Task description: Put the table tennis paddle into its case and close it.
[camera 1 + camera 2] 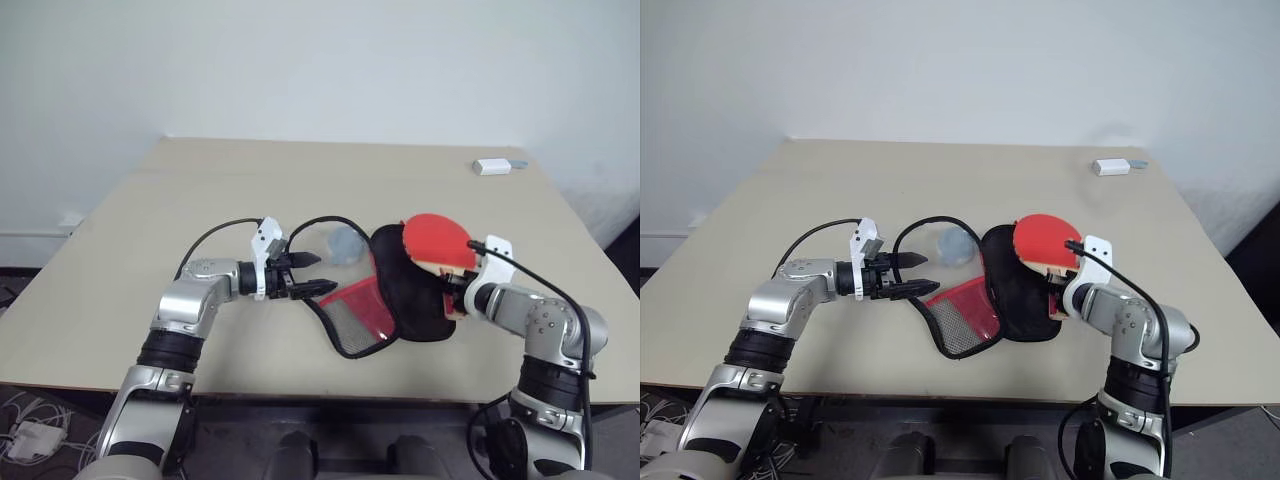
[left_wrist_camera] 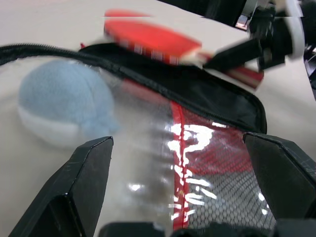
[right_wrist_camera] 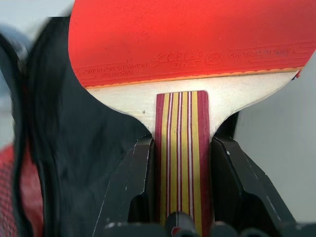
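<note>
The right claw [image 3: 180,163] grips the paddle [image 1: 437,240] by its handle above the case [image 1: 400,295], which lies unzipped on the surface [image 1: 300,180]. The left claw [image 1: 312,275] gapes wide at the case's flap.

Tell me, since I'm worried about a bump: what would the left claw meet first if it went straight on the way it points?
Probably the case: the open left claw points across the table at its raised flap. The blue ball sits just off that line, though depth is unclear.
</note>
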{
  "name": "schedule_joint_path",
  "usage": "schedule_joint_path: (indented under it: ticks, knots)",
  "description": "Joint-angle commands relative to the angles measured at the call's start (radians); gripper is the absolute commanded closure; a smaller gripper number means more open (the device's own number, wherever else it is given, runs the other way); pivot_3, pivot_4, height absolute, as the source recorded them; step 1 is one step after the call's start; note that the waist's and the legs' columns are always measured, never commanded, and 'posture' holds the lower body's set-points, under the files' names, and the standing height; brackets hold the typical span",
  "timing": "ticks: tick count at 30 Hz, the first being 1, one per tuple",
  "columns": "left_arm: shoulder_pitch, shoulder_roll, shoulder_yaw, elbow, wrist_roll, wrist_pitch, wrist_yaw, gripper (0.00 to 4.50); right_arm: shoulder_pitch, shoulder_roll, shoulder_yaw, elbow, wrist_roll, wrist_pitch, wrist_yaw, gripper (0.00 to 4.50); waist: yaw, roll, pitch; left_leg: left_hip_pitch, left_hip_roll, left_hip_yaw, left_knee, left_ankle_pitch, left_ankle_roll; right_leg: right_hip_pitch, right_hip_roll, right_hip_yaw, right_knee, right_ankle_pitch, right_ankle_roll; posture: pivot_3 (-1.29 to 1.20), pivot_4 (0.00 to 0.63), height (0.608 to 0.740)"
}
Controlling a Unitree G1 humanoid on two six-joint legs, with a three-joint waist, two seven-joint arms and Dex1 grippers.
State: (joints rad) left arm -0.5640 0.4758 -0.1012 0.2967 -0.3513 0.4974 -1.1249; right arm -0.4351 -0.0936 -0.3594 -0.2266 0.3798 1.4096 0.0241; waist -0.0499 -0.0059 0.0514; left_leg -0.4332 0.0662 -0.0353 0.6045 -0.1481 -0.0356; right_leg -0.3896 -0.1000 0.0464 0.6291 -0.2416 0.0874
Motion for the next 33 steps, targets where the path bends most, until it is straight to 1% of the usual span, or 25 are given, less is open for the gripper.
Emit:
schedule_joint_path:
  ticks: [1,5,11,20,26,33]
  knots:
    - [-0.037,-0.005,-0.003,0.008,0.003,-0.014,-0.013,0.0,-0.016,0.02,0.036,-0.083,-0.004,-0.011,-0.015,3.28,0.0,0.0,0.0,0.0,0.0,0.0,0.0,0.0,0.0,0.0,0.0,0.0,0.0,0.0,0.0,0.0,0.0,0.74]
    - [-0.044,-0.011,-0.008,0.021,0.009,-0.02,-0.018,0.0,0.016,0.041,0.089,-0.083,-0.027,-0.022,-0.027,3.28,0.0,0.0,0.0,0.0,0.0,0.0,-0.001,0.0,0.0,0.0,0.0,0.0,0.0,0.0,0.0,0.0,0.0,0.74]
    - [-0.055,-0.014,-0.013,0.04,0.014,-0.031,-0.026,0.0,0.048,0.089,0.123,-0.069,-0.047,-0.05,-0.038,3.28,0.0,0.0,0.0,0.0,0.0,0.0,-0.001,-0.002,-0.003,0.0,0.0,0.0,0.0,0.0,0.0,0.0,0.0,0.74]
    - [-0.069,-0.013,-0.009,0.057,0.022,-0.033,-0.036,0.0,0.083,0.076,0.117,-0.036,-0.066,-0.092,-0.039,3.28,0.0,0.0,0.0,0.001,0.0,0.0,0.0,-0.002,-0.004,0.0,0.0,0.0,-0.001,0.0,0.0,0.0,0.0,0.74]
    - [-0.076,-0.018,-0.01,0.064,0.025,-0.037,-0.035,0.0,0.089,0.066,0.174,-0.039,-0.046,-0.126,0.007,3.28,0.0,0.0,0.0,0.001,0.0,0.0,0.0,-0.002,-0.004,-0.001,0.0,0.0,-0.001,0.0,0.0,0.0,0.0,0.74]
    - [-0.074,-0.009,-0.007,0.056,0.023,-0.031,-0.036,0.0,0.102,0.072,0.17,0.002,-0.066,-0.134,-0.009,3.28,-0.001,-0.001,-0.001,0.001,0.0,0.0,-0.001,-0.002,-0.004,0.0,0.0,0.0,-0.001,0.0,0.0,0.0,0.0,0.74]
